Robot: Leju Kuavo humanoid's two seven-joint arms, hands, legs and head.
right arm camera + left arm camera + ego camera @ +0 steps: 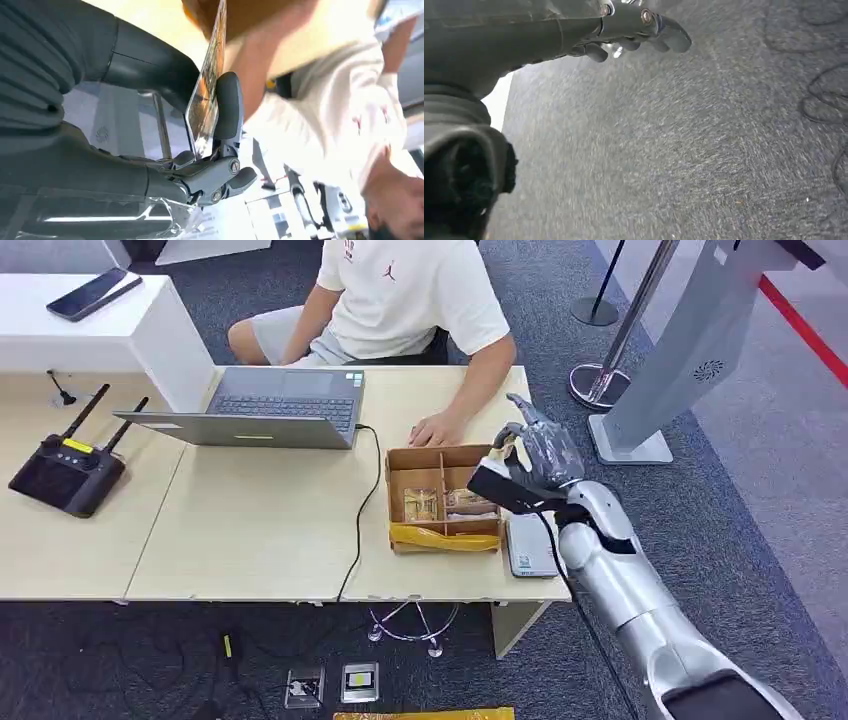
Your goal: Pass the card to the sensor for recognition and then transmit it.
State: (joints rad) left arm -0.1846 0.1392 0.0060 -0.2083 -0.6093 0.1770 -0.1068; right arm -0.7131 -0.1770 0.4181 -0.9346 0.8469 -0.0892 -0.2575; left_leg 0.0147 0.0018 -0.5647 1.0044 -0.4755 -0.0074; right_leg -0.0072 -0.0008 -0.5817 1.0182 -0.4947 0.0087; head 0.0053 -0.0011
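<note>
Though seen mostly edge-on, the card (206, 95) is pinched by the right hand (220, 150).

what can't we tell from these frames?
- Card: right wrist view shows it edge-on in the right hand; print unreadable.
- Head view: the right hand hides the card.
- Sensor: partly behind the forearm; face unclear.
- Box contents: too small to identify.
</note>
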